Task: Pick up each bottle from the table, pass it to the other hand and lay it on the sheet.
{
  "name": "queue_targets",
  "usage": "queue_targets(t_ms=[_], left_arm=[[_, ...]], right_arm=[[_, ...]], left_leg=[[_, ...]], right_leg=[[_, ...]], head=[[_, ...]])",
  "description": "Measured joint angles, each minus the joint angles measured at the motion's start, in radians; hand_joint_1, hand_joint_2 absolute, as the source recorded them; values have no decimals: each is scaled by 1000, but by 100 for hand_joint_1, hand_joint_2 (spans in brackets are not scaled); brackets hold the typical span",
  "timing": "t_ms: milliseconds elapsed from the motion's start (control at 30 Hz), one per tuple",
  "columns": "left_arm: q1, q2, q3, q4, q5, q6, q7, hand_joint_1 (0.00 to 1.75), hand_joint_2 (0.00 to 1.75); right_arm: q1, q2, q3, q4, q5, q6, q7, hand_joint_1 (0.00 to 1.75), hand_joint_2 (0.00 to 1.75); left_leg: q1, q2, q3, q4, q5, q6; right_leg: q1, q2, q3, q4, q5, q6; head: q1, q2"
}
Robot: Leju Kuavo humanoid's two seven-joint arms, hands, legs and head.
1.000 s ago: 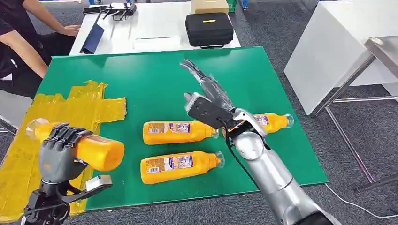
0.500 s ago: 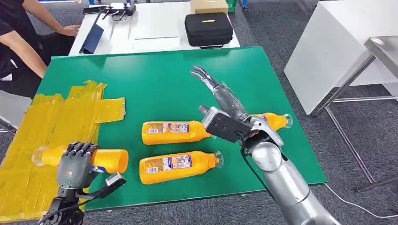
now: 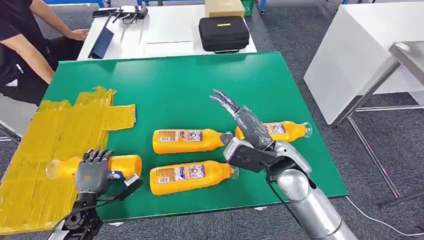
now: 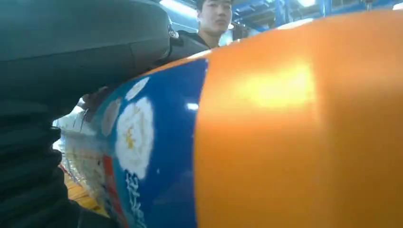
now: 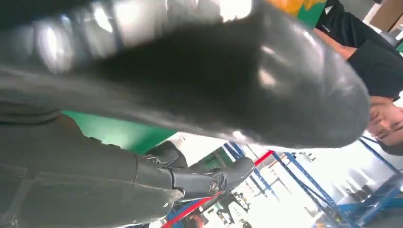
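Observation:
My left hand (image 3: 93,171) grips an orange bottle (image 3: 121,164) lying sideways low over the yellow sheet (image 3: 45,140), its cap end over the sheet and its base over the green table (image 3: 165,85). Up close in the left wrist view that bottle (image 4: 294,128) shows its blue label beside my fingers (image 4: 81,42). Three more orange bottles lie on the table: one in the middle (image 3: 186,140), one nearer the front (image 3: 190,176), one to the right (image 3: 284,130). My right hand (image 3: 245,122) hovers with fingers spread and nothing in it, between the middle and right bottles.
A person (image 3: 22,45) sits at the table's far left corner. Behind the green table stands a white table (image 3: 165,40) with a black case (image 3: 223,32) and tools. A white bench (image 3: 360,50) stands to the right.
My left hand has lowered the held bottle toward the sheet. My right hand has drawn back toward me and down, over the bottles on the table.

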Motion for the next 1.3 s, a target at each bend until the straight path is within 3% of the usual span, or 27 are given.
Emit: queue_targets(t_ms=[267, 433, 767, 967, 1067, 1300], left_arm=[[-65, 5, -122, 36, -30, -144, 83, 0, 0], [-15, 12, -139, -68, -29, -169, 81, 0, 0], [79, 10, -128, -294, 23, -234, 8, 0, 0], [131, -1, -84, -505, 113, -122, 16, 0, 0], [129, -14, -35, -528, 275, 2, -65, 0, 0], [127, -45, 43, -553, 401, 30, -148, 0, 0]], right_arm=[[51, -5, -23, -24, 38, 18, 9, 0, 0], [90, -10, -32, -25, 55, 15, -10, 0, 0], [97, -6, -47, -25, 80, 21, -4, 0, 0], [116, 13, -47, -25, 129, 33, -2, 0, 0], [119, 30, -44, -21, 156, 53, 6, 0, 0], [120, 49, -40, -7, 175, 63, 11, 0, 0]], left_leg=[[0, -2, 9, -1, 0, 0], [-1, -1, 8, 0, 0, 0], [0, 0, 0, 0, 0, 0], [0, 1, -3, 0, 0, 0], [0, 1, -3, 0, -1, 0], [0, 1, -3, 0, 0, 0]], right_leg=[[0, -1, 6, 0, -2, 2], [0, -1, 10, 0, -1, 2], [0, 0, 0, 0, -1, 3], [0, 0, -2, 0, -1, 3], [0, 0, -3, 0, -2, 2], [0, 0, -3, 0, -2, 2]], head=[[0, 0], [-1, 0], [0, 0], [0, 0], [0, 0], [0, 0]])
